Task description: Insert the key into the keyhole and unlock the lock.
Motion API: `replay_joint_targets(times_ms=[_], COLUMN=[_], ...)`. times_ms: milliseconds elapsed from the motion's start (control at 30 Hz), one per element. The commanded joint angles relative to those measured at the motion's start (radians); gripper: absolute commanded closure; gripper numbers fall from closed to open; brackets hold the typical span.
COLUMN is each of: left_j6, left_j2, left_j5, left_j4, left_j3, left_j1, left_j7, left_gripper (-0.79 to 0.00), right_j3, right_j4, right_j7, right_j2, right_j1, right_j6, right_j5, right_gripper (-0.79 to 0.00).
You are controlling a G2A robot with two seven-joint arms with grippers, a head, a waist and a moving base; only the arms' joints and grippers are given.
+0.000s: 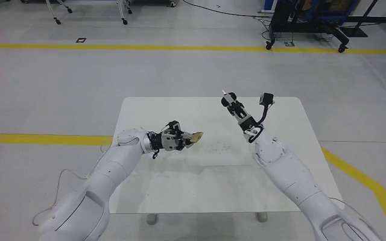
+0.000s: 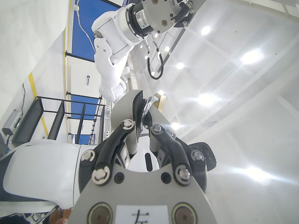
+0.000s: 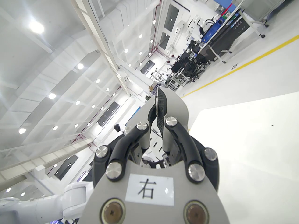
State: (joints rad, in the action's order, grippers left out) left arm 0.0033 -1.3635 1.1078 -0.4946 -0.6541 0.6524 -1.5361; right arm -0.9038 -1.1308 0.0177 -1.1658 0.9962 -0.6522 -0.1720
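A brass padlock (image 1: 195, 138) hangs above the white table (image 1: 181, 181), left of its middle. My left gripper (image 1: 184, 140) is shut on it. In the left wrist view the fingers (image 2: 130, 108) pinch the silver shackle (image 2: 147, 107), and the brass body (image 2: 160, 100) sticks out past the tips. My right gripper (image 1: 228, 98) is raised over the table's far middle, its fingers shut with the ribbed pads (image 3: 161, 108) pressed together. A thin pale sliver (image 1: 224, 93) juts from its tip and looks like the key. The two grippers are well apart.
The tabletop (image 3: 245, 141) bears only faint marks near its middle. A cable loop (image 1: 263, 111) hangs by my right wrist. Yellow floor lines (image 1: 181, 47) and wheeled racks (image 1: 307, 24) lie beyond the table's far edge.
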Motion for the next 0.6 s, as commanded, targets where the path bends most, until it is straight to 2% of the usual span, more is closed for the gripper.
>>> replay_joint_targets(times_ms=[0, 167, 567], left_j6=[-0.006, -0.020, -0.023], left_j2=[-0.010, -0.028, -0.061], left_j5=[0.006, 0.010, 0.018], left_j4=[0.015, 0.054, 0.144], left_j3=[0.001, 0.003, -0.018], left_j1=[-0.008, -0.022, -0.043], left_j7=[0.000, 0.000, 0.005], left_gripper=[0.000, 0.000, 0.000], right_j3=[0.007, 0.018, -0.008], right_j4=[0.009, 0.019, -0.021], right_j7=[0.024, 0.128, 0.398], right_j2=[-0.008, -0.017, -0.005], right_j1=[-0.004, -0.006, 0.034], right_j6=[-0.010, -0.044, -0.186], right_j5=[-0.016, -0.037, -0.053], right_gripper=[0.000, 0.000, 0.000])
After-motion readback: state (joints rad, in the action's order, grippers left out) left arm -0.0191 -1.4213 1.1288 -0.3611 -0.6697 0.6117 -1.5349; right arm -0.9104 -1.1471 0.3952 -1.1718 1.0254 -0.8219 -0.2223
